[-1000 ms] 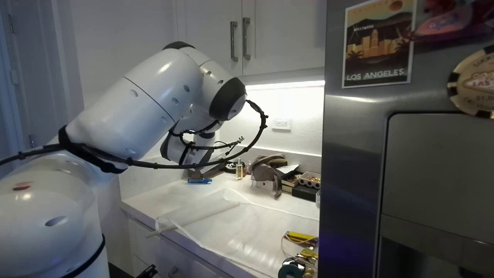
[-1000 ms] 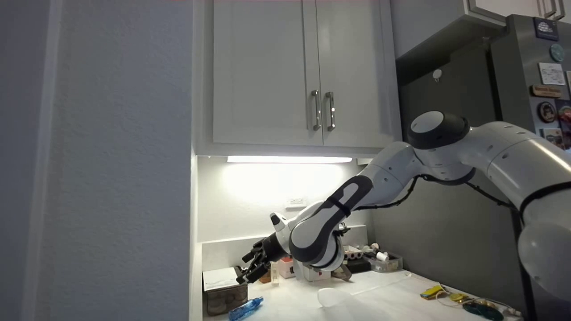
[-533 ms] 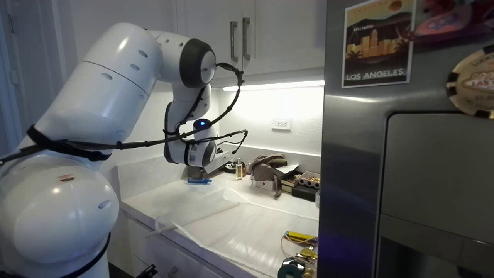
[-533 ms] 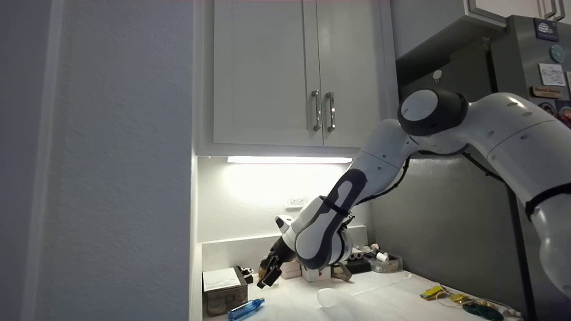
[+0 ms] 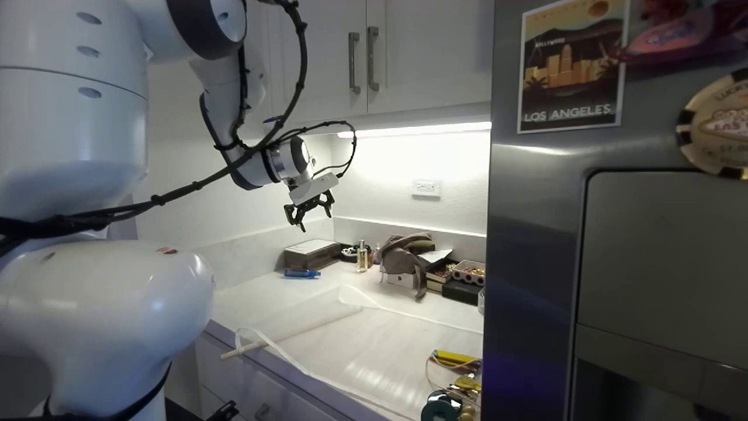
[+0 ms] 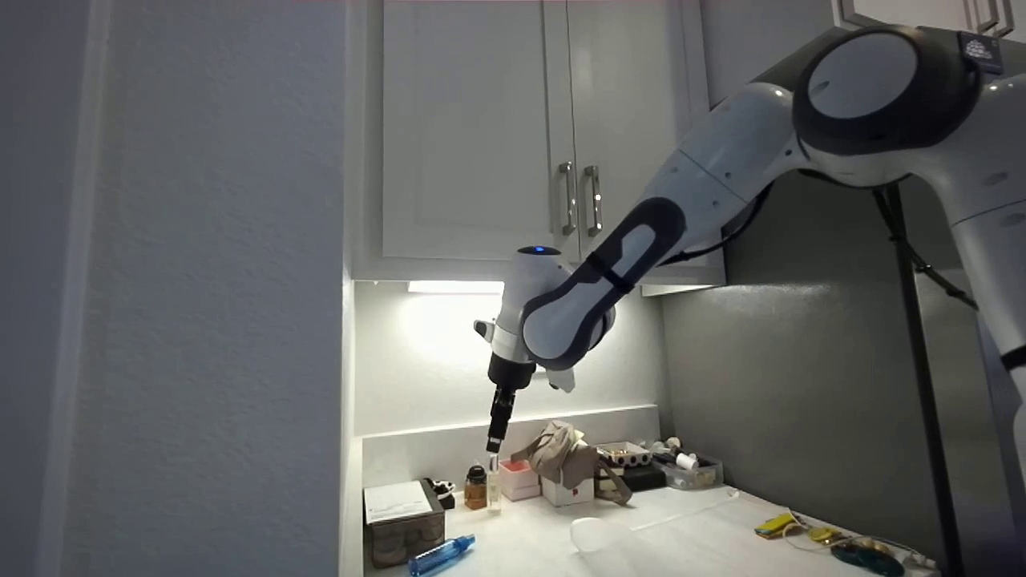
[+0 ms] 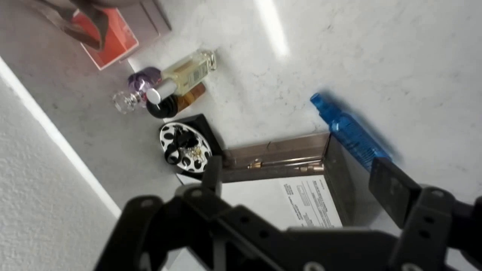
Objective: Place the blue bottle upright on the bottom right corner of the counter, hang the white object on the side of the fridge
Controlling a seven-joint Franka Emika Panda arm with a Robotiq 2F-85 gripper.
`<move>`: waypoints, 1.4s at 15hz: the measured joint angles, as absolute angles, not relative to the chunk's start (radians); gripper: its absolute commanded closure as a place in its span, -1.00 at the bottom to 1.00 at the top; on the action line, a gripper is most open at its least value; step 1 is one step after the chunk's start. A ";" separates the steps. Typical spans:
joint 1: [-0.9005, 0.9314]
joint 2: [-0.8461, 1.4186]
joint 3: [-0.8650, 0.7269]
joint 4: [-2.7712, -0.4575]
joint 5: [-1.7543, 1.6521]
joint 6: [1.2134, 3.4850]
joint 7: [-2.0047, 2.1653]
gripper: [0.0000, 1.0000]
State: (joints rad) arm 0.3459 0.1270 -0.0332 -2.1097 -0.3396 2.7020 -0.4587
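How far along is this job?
Nothing looks done: the blue bottle lies on its side. Nothing is in hand: the gripper hangs open above the counter. Left: standing the bottle upright at the corner, and hanging the white sheet, lying on the counter, on the fridge.

One robot arm (image 6: 705, 188) and one two-fingered gripper (image 5: 316, 221) share the scene with one counter (image 5: 251, 298), one fridge (image 5: 537, 234) and one translucent white sheet (image 5: 356, 345). Four bottles appear in the wrist view: one blue bottle (image 7: 352, 135), one pale-yellow bottle (image 7: 190, 73), one amber bottle (image 7: 191, 96) and one purple bottle (image 7: 148, 77). Two black-and-white spotted containers, one dish (image 7: 168, 136) and one tray (image 6: 629, 459), are seen along with one see-through brown box (image 6: 405, 537) and one taupe cloth (image 5: 403, 260). In an exterior view, one Los Angeles poster (image 5: 572, 67) and one round chip (image 5: 719, 126) mark the fridge; two cabinet doors (image 5: 432, 52) carry two upright handles (image 5: 373, 58), near one light strip (image 5: 421, 130) and one wall outlet (image 5: 426, 189).
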 measured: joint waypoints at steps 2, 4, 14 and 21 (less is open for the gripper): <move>0.330 0.106 0.020 -2.081 -0.383 2.529 -0.398 -1.00; 0.318 0.108 0.071 -2.039 -0.384 2.358 -0.385 -1.00; 0.284 0.111 0.146 -1.926 -0.377 1.937 -0.468 -1.00; 0.271 0.177 0.202 -1.897 -0.361 1.946 -0.690 -1.00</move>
